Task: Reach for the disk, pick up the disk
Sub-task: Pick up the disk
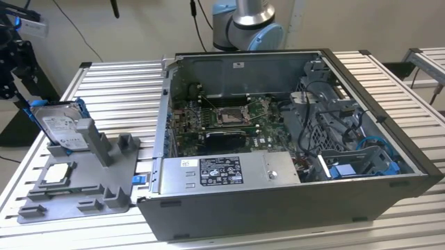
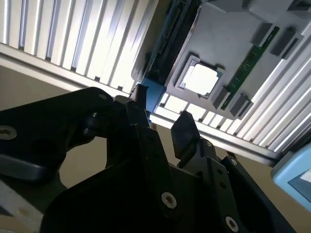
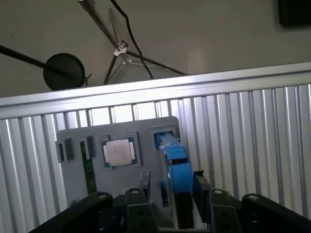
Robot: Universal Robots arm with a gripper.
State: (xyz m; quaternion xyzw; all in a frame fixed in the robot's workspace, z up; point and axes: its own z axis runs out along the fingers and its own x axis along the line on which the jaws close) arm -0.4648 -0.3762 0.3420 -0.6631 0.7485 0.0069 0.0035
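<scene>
Above the upright disk the claw hovers; its fingers stand apart.

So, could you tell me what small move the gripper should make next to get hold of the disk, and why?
Probably lower the open gripper straight towards the disk. In the first wrist view the disk stands on edge in the grey fixture, lined up with the gap between the open fingers, but looks some way beyond them.
</scene>
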